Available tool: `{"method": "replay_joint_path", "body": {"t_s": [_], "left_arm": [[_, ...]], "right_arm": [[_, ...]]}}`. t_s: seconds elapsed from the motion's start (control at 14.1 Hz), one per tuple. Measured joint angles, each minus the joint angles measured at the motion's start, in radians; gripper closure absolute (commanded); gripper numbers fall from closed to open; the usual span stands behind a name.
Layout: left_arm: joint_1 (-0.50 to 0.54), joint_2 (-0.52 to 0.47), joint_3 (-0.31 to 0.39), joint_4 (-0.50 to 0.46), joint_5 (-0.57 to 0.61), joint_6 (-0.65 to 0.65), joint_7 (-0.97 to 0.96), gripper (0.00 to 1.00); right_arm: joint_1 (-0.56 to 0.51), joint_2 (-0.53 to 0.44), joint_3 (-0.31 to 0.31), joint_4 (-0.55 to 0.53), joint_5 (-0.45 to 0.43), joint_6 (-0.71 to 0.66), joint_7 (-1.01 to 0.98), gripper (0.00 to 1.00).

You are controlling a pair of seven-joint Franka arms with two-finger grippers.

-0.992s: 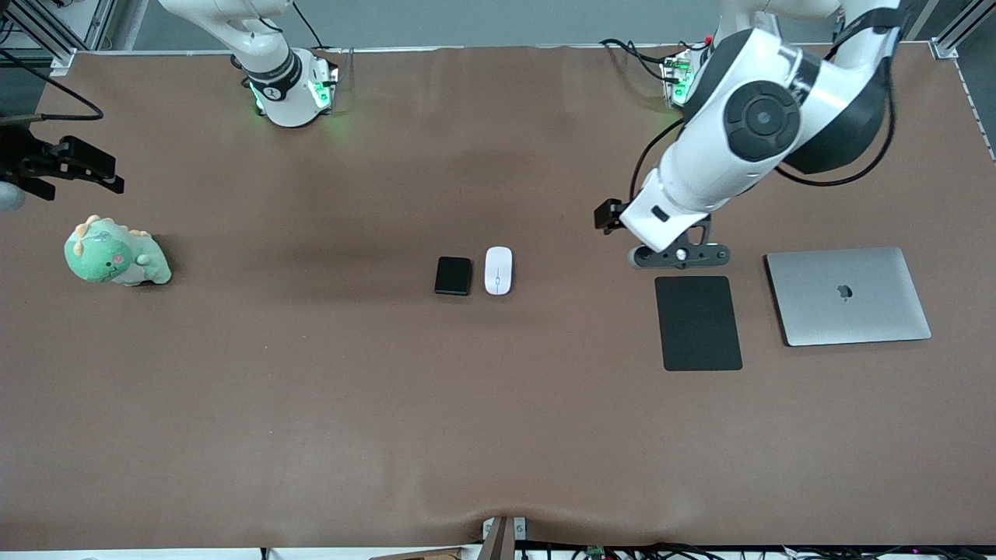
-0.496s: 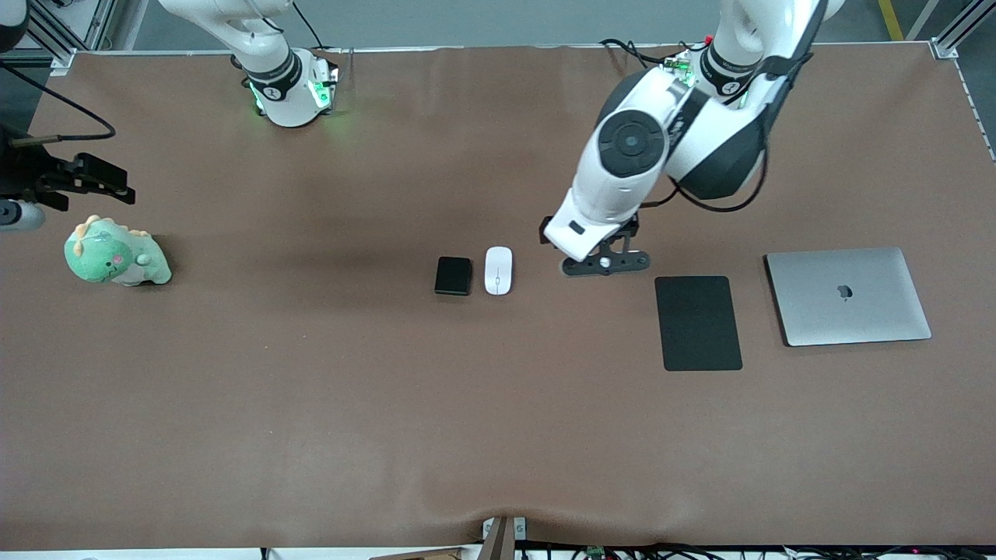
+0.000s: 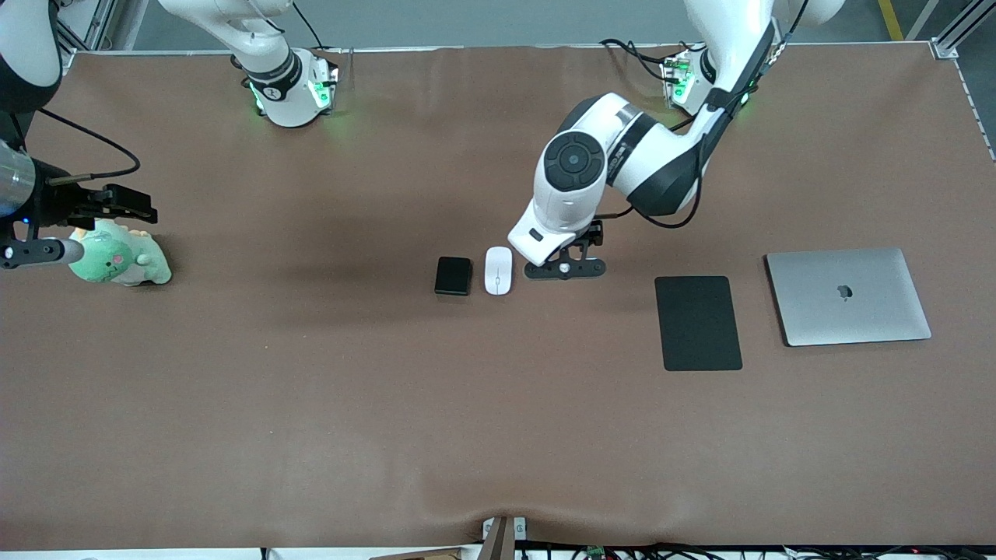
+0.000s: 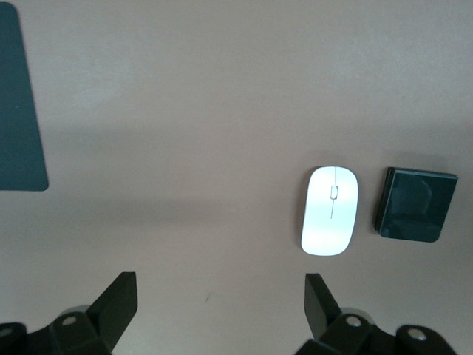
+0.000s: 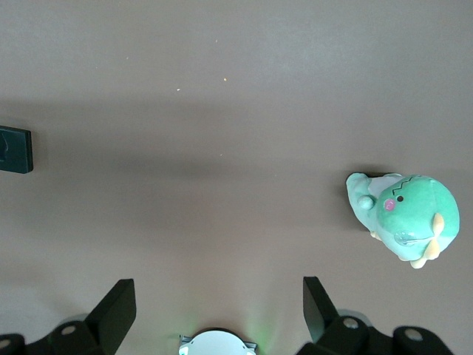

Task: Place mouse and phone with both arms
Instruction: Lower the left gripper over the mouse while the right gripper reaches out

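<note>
A small white oval computer mouse (image 3: 498, 271) with a thin grey line down its top lay flat mid-table. Just beside it, toward the right arm's end, lay a glossy black, nearly square slab phone (image 3: 453, 276), not touching.

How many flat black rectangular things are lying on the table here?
2. The phone lies mid-table beside the mouse, toward the right arm's end of it. The larger mouse pad lies beside the laptop, toward the left arm's end. None seems hidden.
</note>
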Motion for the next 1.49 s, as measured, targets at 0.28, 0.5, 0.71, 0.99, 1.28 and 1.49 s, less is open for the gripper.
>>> {"method": "replay_joint_path", "body": {"t_s": [0.28, 0.5, 0.71, 0.99, 1.28, 1.49], "left_arm": [[-0.037, 0.05, 0.0, -0.02, 0.006, 0.073, 0.0, 0.0], [-0.056, 0.079, 0.0, -0.031, 0.013, 0.131, 0.0, 0.0], [-0.074, 0.108, 0.0, -0.031, 0.019, 0.187, -0.013, 0.0], [-0.106, 0.173, 0.0, -0.03, 0.08, 0.279, -0.108, 0.0], [-0.144, 0.248, 0.004, -0.006, 0.088, 0.341, -0.163, 0.0], [-0.15, 0.288, 0.007, 0.033, 0.088, 0.353, -0.173, 0.0]], "right_arm": [[0.0, 0.025, 0.0, -0.002, 0.001, -0.001, 0.0, 0.0], [0.007, 0.055, 0.0, -0.004, 0.001, 0.001, 0.001, 0.0], [0.021, 0.083, 0.001, -0.007, 0.002, 0.004, 0.015, 0.0], [0.065, 0.095, 0.001, -0.019, 0.002, 0.025, 0.11, 0.0], [0.079, 0.108, 0.001, -0.055, 0.016, 0.07, 0.142, 0.0], [0.082, 0.112, 0.001, -0.064, 0.052, 0.087, 0.181, 0.0]]}}
